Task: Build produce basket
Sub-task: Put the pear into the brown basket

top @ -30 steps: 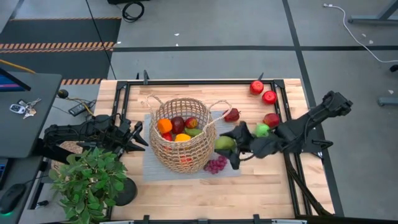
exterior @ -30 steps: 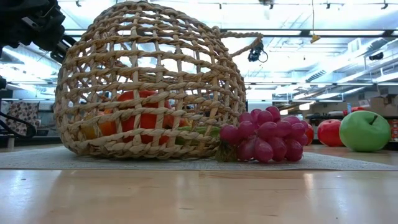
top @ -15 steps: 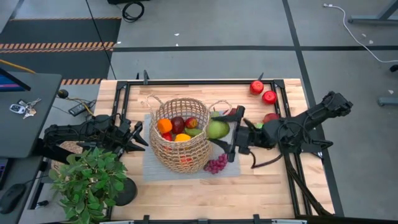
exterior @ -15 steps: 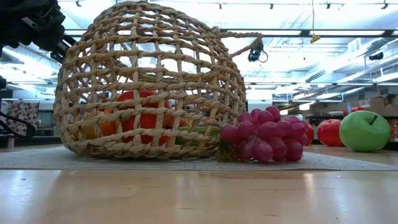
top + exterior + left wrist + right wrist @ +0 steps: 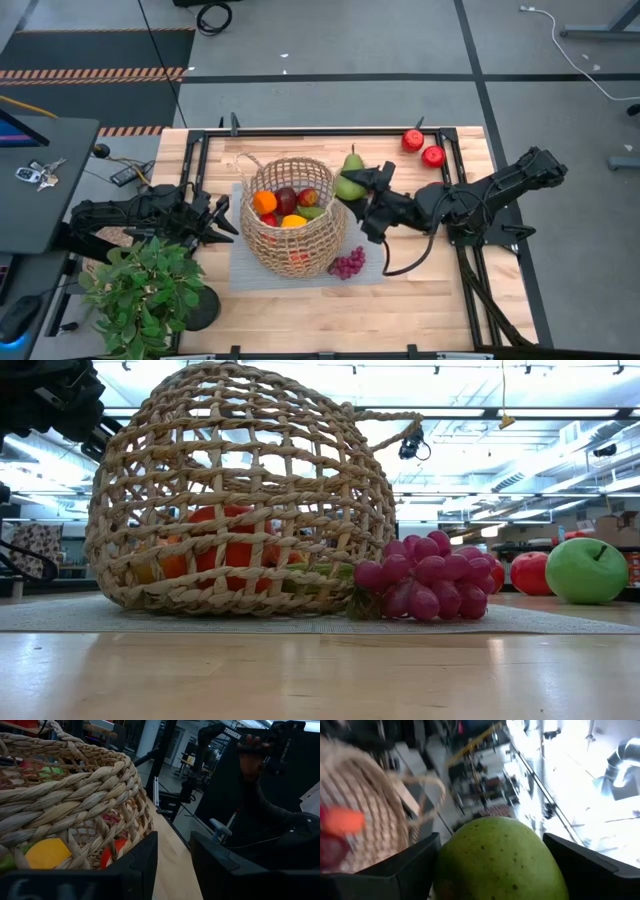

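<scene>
Basket: we see the round tan open-weave wicker basket [image 5: 292,214] on a grey mat [image 5: 243,268], holding oranges, dark red fruit and something yellow.
Right gripper: our right gripper [image 5: 362,186] sits just beside the basket's rim, grasping a green pear [image 5: 349,184] between its fingers [image 5: 400,865].
Left gripper: our left gripper [image 5: 222,219] waits at the basket's opposite side, fingers [image 5: 142,862] narrowly parted, grasping nothing.
Grapes: a purple grape bunch [image 5: 347,264] touches the basket's base.
Red apples: two [image 5: 422,147] lie well apart from the basket.
</scene>
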You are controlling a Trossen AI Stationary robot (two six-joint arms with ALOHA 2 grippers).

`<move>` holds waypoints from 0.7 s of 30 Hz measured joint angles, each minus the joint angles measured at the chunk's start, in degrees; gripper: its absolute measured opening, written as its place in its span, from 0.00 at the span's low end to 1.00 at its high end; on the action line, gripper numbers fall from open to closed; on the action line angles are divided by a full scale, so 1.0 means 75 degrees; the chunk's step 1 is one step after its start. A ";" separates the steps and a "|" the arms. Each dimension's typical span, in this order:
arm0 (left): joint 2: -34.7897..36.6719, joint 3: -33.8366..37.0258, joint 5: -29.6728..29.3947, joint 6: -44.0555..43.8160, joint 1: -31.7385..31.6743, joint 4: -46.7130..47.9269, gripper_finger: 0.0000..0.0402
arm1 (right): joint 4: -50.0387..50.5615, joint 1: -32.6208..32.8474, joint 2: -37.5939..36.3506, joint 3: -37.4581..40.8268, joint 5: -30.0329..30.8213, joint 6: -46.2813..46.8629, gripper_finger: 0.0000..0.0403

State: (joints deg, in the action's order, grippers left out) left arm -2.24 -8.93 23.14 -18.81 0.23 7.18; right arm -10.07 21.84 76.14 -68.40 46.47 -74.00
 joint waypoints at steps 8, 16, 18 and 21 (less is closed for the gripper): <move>0.0000 0.0001 0.0000 0.0000 0.0001 -0.0001 0.30 | -0.0017 0.0003 0.0000 0.0000 0.0035 -0.0079 0.88; 0.0001 0.0001 0.0002 -0.0001 0.0001 0.0000 0.30 | -0.0017 -0.0123 0.0000 0.0003 -0.0008 0.1524 0.88; 0.0003 0.0001 0.0000 -0.0005 0.0002 -0.0001 0.30 | -0.0017 -0.0185 0.0000 0.0000 -0.0008 0.2214 0.88; 0.0000 0.0000 0.0000 -0.0004 0.0000 0.0000 0.30 | -0.0017 -0.0277 0.0000 0.0000 -0.0008 0.3563 0.88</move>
State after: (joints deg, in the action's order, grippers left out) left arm -2.24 -8.93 23.14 -18.84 0.23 7.18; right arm -10.20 19.77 76.14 -68.40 46.41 -47.27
